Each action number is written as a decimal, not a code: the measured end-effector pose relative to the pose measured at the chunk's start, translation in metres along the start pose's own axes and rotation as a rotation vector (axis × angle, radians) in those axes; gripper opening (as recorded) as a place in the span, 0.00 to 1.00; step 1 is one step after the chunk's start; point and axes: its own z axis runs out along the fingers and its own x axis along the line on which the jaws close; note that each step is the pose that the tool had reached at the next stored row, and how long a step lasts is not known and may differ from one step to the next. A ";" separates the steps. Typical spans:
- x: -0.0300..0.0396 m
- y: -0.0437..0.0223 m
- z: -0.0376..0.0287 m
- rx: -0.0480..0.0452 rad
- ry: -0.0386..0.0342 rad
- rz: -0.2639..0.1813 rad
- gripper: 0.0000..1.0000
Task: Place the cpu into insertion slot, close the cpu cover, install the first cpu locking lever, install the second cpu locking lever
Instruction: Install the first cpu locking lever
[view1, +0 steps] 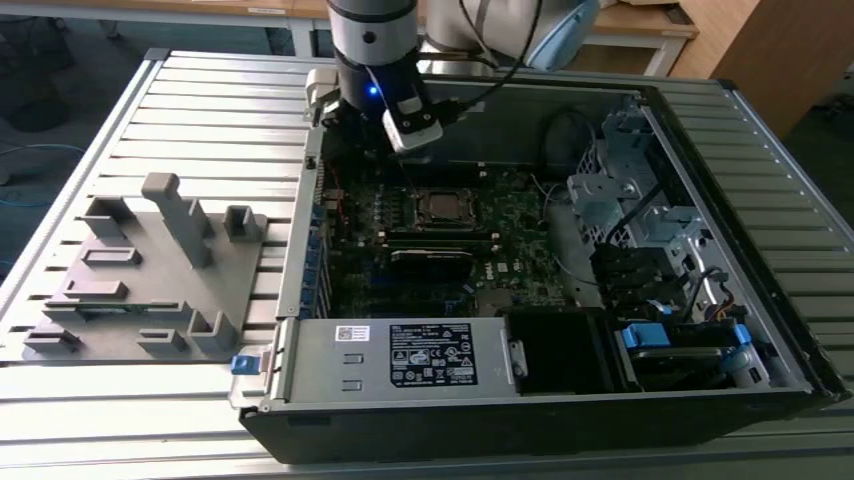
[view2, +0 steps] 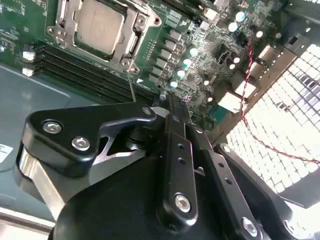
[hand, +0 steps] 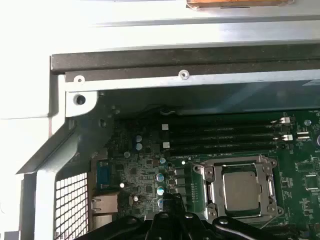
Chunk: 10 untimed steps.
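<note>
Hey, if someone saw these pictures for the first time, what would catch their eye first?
Probably the open computer case lying flat, with the black gripper shut above its green motherboard. Next, the silvery cpu seated mid-board, near the gripper in both wrist views. A grey fixture plate lies beside the case on the exterior view's left.

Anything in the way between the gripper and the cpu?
A thin raised locking lever. The gripper, shut, hangs over the motherboard beside the cpu, which lies framed by the cpu cover. Otherwise only low board components lie between them.
</note>
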 end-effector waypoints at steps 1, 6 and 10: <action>-0.0001 0.0006 -0.0039 -0.0009 0.0000 0.000 0.11; -0.0007 0.0038 -0.0252 0.0014 -0.0003 0.001 0.11; -0.0012 0.0065 -0.0433 0.0013 -0.0003 0.001 0.11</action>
